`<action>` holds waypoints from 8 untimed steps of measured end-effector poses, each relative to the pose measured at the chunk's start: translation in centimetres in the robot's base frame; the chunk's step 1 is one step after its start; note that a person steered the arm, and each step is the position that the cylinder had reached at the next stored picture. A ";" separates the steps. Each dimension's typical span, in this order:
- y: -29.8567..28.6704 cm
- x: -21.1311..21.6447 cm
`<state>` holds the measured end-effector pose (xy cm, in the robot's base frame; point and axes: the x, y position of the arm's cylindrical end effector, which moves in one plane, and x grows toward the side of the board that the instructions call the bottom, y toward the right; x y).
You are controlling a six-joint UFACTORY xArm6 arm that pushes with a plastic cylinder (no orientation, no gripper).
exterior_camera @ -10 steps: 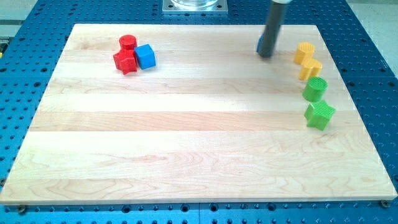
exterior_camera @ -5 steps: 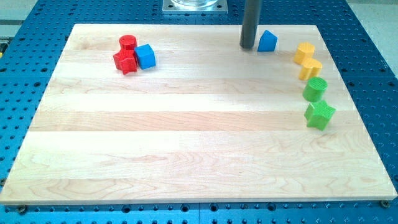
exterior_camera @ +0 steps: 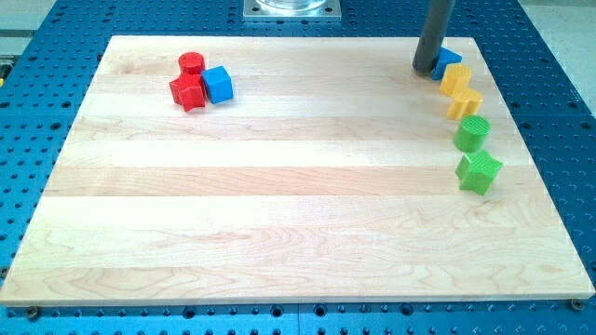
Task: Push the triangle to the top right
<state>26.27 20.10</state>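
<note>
One camera looks down at a slant on the whole wooden board [exterior_camera: 279,186]. My tip [exterior_camera: 426,71] shows near the view's top right.

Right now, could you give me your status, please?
My tip against blue triangle's left side. Triangle top right, touching upper yellow block. Nothing else near.

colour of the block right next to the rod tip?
Blue triangle, partly hidden behind my tip; camera view.

A robotics lab: wooden board [exterior_camera: 279,186] on a blue perforated metal bench [exterior_camera: 559,112].
</note>
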 end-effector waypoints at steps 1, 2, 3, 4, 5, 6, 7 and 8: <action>0.2 0.0; 1.6 0.0; 1.3 -0.6; -5.8 -4.6; -15.1 -7.0; -24.8 -6.1; -26.4 -0.4; -27.6 6.4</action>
<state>32.72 -7.46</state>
